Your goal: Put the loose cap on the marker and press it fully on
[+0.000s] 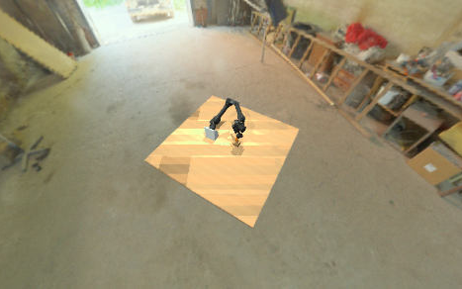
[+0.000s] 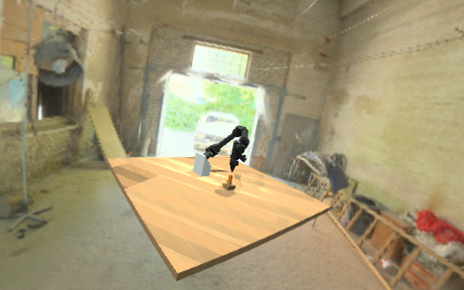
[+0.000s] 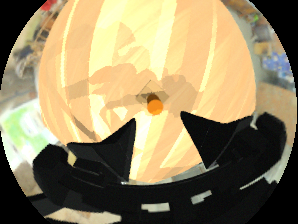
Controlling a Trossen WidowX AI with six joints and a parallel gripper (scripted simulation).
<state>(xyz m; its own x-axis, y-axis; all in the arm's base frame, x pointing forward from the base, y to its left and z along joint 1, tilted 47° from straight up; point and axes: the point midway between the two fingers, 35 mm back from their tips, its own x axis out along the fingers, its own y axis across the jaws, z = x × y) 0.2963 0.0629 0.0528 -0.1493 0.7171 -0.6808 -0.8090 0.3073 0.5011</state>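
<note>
Claw [image 3: 157, 124] is released, jaws spread apart with nothing between them, hanging above the marker and not touching it. In the wrist view the two dark fingertips frame the orange cap [image 3: 154, 106], which sits below and between them, seen end-on as a small orange disc. Cap is on top of the marker [image 2: 230, 180]; the marker stands upright in the holder block [image 2: 229, 187] on the desk [image 2: 188, 233]. From the exterior view there's a visible gap between the claw and the cap top. Can't tell from these views whether the cap is seated all the way down; too small. Holder block shows as a small dark base under the orange, with its shadow spread over the wood around it. Arm [image 1: 228, 115] arcs up from its grey base box [image 1: 211, 133] and bends down over the marker, wrist pointing roughly straight down. Base box sits near the marker, just beside it toward the desk's far side in the exterior view. In the top view the marker and block [image 1: 236, 142] are only an orange speck right under the claw.
</note>
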